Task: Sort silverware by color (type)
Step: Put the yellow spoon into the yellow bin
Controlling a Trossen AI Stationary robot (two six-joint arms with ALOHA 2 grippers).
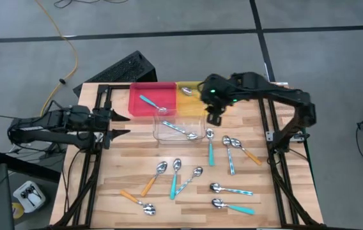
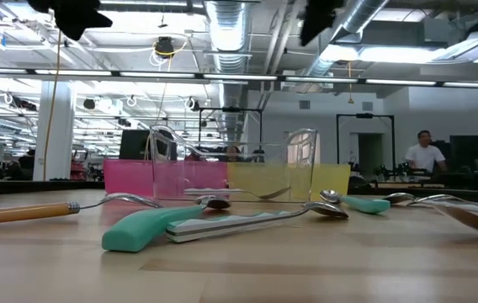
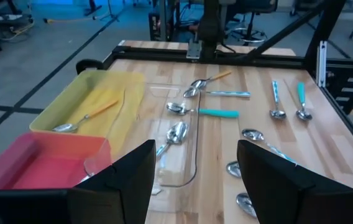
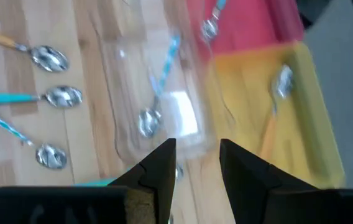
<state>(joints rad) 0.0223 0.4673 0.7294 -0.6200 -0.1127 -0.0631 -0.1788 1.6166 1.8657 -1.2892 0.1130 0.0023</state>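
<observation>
Several spoons with teal, orange or pale blue handles lie loose on the wooden table (image 1: pixel 284 211), among them a teal one (image 1: pixel 174 182) and an orange one (image 1: pixel 149 183). One teal spoon (image 1: pixel 149 102) lies in the red tray (image 1: pixel 137 108). An orange one (image 4: pixel 275 106) lies in the yellow tray (image 1: pixel 197 108), and a pale blue one (image 4: pixel 158 93) in the clear tray (image 1: pixel 159 133). My right gripper (image 4: pixel 197 171) hangs open high above the clear and yellow trays, with nothing between its fingers. My left gripper (image 3: pixel 195 180) stands open at the table's left edge, nothing in it.
The three trays stand together at the table's far middle. Loose spoons fill the near and right half, such as a teal one (image 1: pixel 234 206) near the front. Black frame rails (image 1: pixel 276 160) run along both sides. Bare wood lies at the near left (image 1: pixel 114 172).
</observation>
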